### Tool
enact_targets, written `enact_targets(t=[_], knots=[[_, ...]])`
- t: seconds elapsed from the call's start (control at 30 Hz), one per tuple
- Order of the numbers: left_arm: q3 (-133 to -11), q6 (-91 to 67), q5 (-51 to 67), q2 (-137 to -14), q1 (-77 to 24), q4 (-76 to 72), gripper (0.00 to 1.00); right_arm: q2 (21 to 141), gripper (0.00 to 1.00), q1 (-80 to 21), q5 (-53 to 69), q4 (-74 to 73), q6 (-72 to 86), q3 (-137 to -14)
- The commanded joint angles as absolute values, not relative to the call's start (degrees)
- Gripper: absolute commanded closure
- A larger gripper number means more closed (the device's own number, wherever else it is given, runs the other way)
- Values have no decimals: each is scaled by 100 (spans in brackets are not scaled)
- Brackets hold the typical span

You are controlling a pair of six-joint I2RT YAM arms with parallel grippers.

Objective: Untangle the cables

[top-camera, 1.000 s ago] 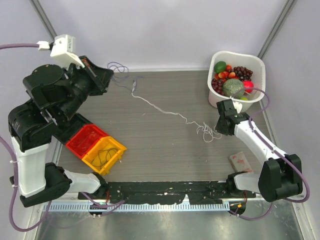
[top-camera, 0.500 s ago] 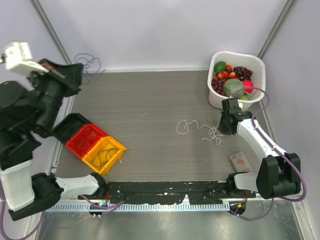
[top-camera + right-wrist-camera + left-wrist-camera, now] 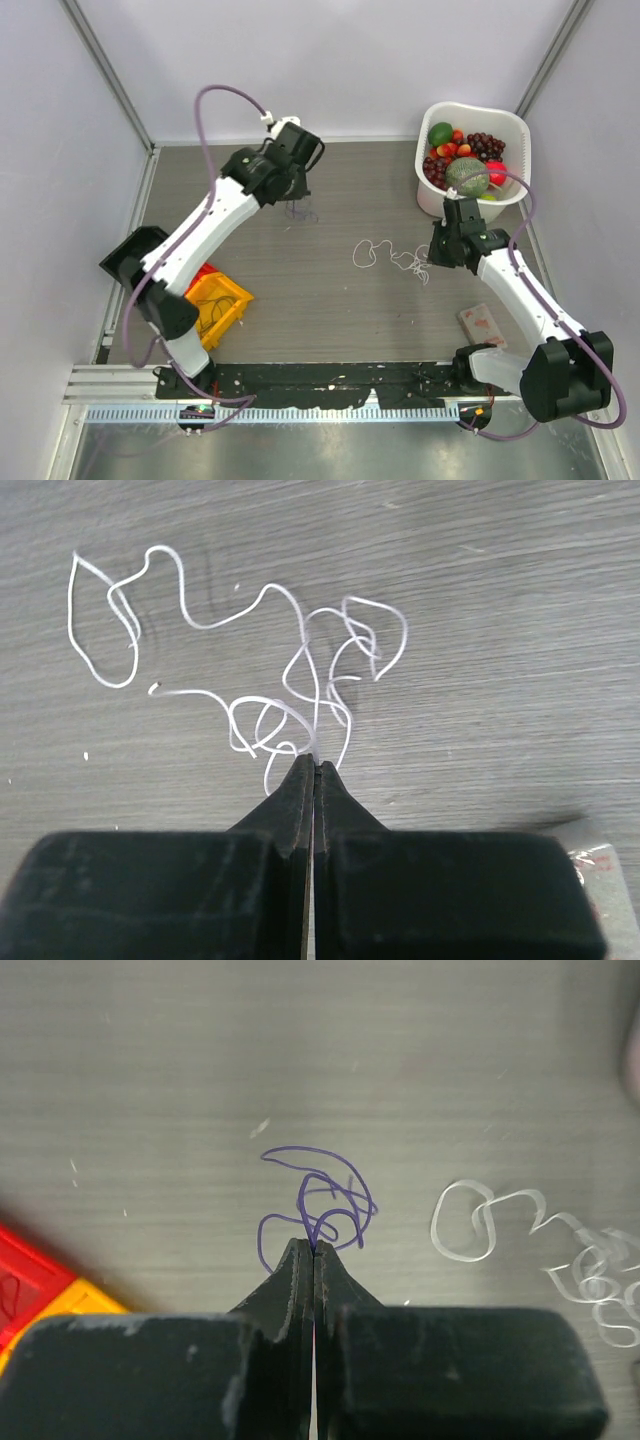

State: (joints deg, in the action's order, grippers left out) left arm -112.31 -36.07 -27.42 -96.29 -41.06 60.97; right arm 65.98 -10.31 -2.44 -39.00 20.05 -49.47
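My left gripper (image 3: 314,1247) is shut on a thin purple cable (image 3: 318,1197) that hangs in small loops below it; in the top view the gripper (image 3: 296,196) is at the table's far middle, the purple cable (image 3: 300,213) dangling under it. My right gripper (image 3: 314,761) is shut on a white cable (image 3: 250,650) whose loose loops lie on the table; in the top view the gripper (image 3: 436,256) holds the white cable (image 3: 385,252) at its right end. The two cables are apart. No red cable is loose on the table.
A white basket (image 3: 500,122) of toy fruit stands at the back right. Red and yellow bins (image 3: 222,300) sit front left, a dark wire in the yellow one. A small pinkish pad (image 3: 483,325) lies front right. A black bin (image 3: 130,255) is at the left.
The left arm swung from the far left corner in over the table's far middle, carrying the purple cable. The white cable, earlier stretched across, now lies slack near the right gripper.
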Motion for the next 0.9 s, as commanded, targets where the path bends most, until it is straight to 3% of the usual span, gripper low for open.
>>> enact_targets(t=[0.0, 0.2, 0.23, 0.47, 0.53, 0.57, 0.6, 0.87], knots=[[-10935, -4174, -1610, -10045, -3788, 6592, 100, 6653, 99, -1344, -105, -3709, 1881, -4940], [-9995, -4158, -748, -10511, -3762, 6373, 100, 6759, 99, -1459, -88, -3718, 1899, -4913], [-9776, -4096, -686, -10520, -3762, 6320, 96, 6776, 99, -1468, -88, -3700, 1907, -4904], [-9325, -3525, -651, -10599, -3735, 6117, 30, 6935, 99, -1468, -88, -3656, 1916, -4904], [-9273, -3446, -563, -10626, -3727, 5995, 19, 6917, 99, -1468, -88, -3648, 1925, -4896], [-9238, -3411, -502, -10643, -3727, 5942, 6, 6908, 99, -1468, -88, -3630, 1934, -4878], [-9229, -3384, -475, -10696, -3735, 5915, 0, 6917, 99, -1468, 112, -3621, 1925, -4878], [-9483, -2796, 473, -11504, -3735, 5977, 0, 6891, 99, -1468, 149, -3656, 1916, -4896]])
